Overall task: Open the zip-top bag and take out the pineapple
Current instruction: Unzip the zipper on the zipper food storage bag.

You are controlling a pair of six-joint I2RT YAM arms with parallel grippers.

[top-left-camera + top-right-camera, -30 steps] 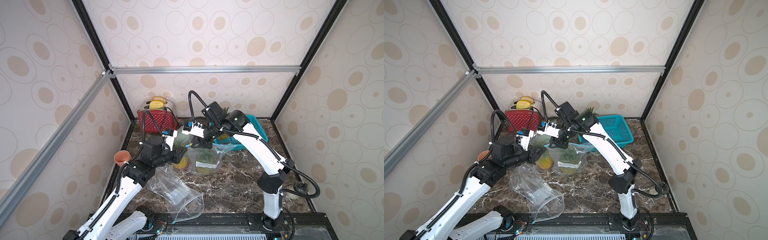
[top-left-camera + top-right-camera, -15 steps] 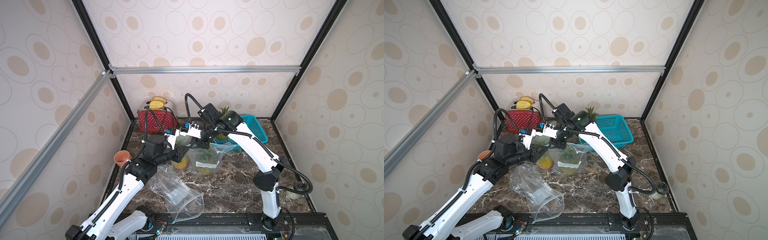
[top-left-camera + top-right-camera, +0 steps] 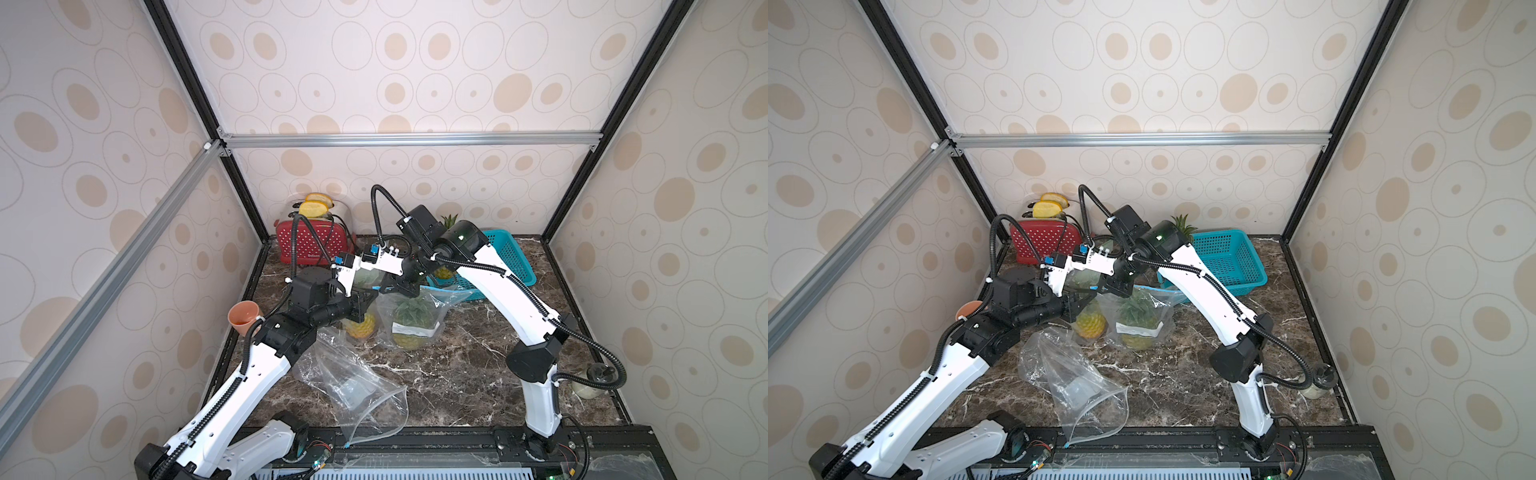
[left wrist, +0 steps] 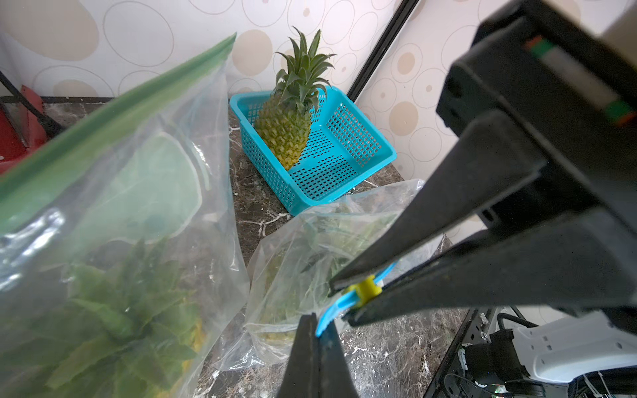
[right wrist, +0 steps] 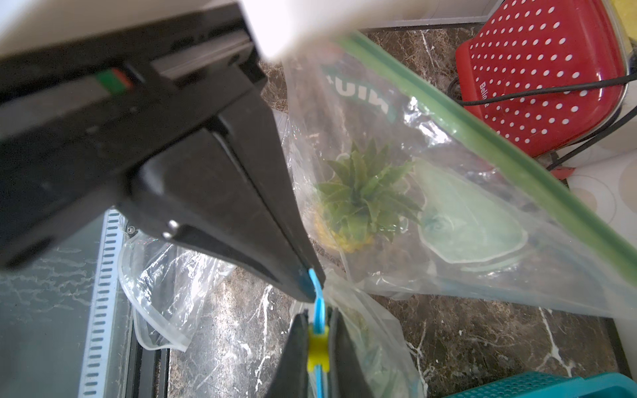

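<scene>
The zip-top bag (image 3: 434, 305) is clear, has a blue zip strip (image 4: 331, 312) and stands mid-table. The pineapple (image 3: 411, 318) sits upright inside it. My left gripper (image 4: 315, 322) is shut on the end of the blue strip, at the bag's top corner. My right gripper (image 5: 319, 332) is shut on the yellow slider (image 5: 317, 348) right beside it, so the tips nearly touch. In both top views the two grippers (image 3: 372, 297) (image 3: 1121, 291) meet just above the bag's mouth.
A second clear bag (image 4: 120, 224) with a green zip holds another pineapple, close to my left gripper. A teal basket (image 4: 348, 155) at the back holds a bare pineapple (image 4: 286, 134). An empty bag (image 3: 353, 386) lies in front. A red toaster (image 3: 311, 245) stands back left, an orange cup (image 3: 243, 318) at the left edge.
Both grippers have closed: the left onto the blue zip strip, the right onto the yellow slider. The right arm has shifted a little toward the left one.
</scene>
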